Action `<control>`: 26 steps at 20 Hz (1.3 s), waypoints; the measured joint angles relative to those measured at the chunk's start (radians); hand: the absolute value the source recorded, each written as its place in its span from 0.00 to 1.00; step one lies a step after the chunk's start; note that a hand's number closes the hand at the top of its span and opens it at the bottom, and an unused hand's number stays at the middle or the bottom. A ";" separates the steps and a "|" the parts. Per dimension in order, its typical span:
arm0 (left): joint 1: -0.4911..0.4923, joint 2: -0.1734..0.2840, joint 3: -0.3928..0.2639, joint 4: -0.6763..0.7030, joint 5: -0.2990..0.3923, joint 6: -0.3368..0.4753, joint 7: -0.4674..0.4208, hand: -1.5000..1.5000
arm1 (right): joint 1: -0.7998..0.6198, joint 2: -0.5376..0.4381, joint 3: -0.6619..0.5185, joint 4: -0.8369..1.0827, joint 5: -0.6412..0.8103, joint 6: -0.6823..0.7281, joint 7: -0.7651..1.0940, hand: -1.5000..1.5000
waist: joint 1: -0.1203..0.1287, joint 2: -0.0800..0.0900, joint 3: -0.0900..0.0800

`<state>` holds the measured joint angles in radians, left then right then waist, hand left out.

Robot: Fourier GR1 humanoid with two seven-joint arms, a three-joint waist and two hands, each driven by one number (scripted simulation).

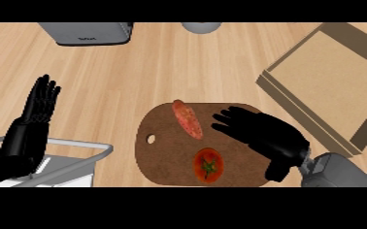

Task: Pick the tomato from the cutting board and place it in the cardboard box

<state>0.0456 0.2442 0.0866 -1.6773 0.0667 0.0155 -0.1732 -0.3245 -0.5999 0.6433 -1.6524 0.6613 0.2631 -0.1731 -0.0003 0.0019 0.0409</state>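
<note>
The right hand (264, 135), fingers spread and holding nothing, hovered over the cutting board (163, 160) beside the tomato (208, 165); it probably needed to shift left, lower, then close.

red tomato (208, 164) lies stem-up on the brown cutting board (161, 150), near edge; open, empty cardboard box (323, 85) far right.

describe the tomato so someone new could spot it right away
Find the dark brown cutting board at the counter's near edge. The tomato lies on its near part, left of the right hand. It is round and red with a green stem, unlike the long speckled sausage beyond it.
</note>
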 measured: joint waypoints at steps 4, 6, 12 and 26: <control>0.002 -0.009 0.015 -0.002 -0.016 -0.004 -0.003 0.50 | -0.006 0.040 0.035 -0.002 0.027 0.011 0.044 0.00 | -0.006 0.000 0.001; 0.003 -0.013 0.021 -0.003 -0.024 -0.006 -0.004 0.50 | -0.010 0.060 0.047 -0.003 0.034 0.017 0.061 0.00 | -0.007 0.001 0.001; 0.003 -0.024 0.044 -0.006 -0.045 -0.012 -0.012 0.50 | -0.014 0.114 0.088 -0.015 0.038 0.037 0.079 0.00 | -0.014 0.002 0.002; 0.012 -0.052 0.083 -0.013 -0.099 -0.031 -0.030 0.50 | -0.003 0.165 0.169 -0.046 0.106 0.078 0.170 0.00 | -0.029 0.001 0.002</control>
<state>0.0577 0.1921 0.1696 -1.6908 -0.0326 -0.0153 -0.2028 -0.3273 -0.4345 0.8123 -1.6983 0.7678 0.3409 -0.0030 -0.0292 0.0028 0.0431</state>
